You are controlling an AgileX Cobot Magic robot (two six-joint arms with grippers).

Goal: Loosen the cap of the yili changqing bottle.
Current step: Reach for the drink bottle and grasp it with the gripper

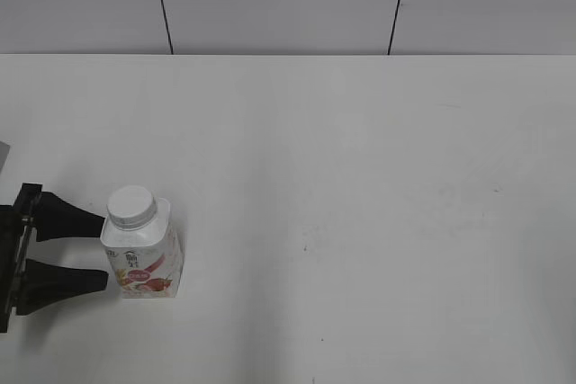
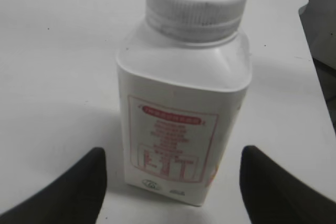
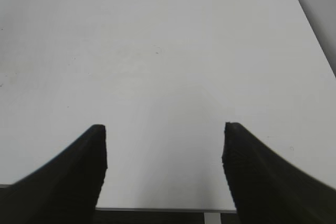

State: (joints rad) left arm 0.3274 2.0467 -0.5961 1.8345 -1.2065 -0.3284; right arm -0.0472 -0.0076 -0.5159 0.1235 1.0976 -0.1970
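The yili changqing bottle (image 1: 144, 254) stands upright on the white table at the lower left, a white squarish bottle with a pink-red fruit label. Its white ribbed cap (image 1: 131, 205) sits on the neck. My left gripper (image 1: 101, 250) is open just left of the bottle, its two black fingers pointing at it without touching. In the left wrist view the bottle (image 2: 181, 114) and cap (image 2: 195, 2) stand just beyond the left gripper (image 2: 173, 174), whose fingertips stand wide to either side of the base. My right gripper (image 3: 164, 150) is open over bare table with nothing between its fingers.
The white table (image 1: 360, 186) stretches far to the right and back, ending at a grey panelled wall (image 1: 288, 2). In the right wrist view the table's near edge (image 3: 157, 209) runs just below the fingertips.
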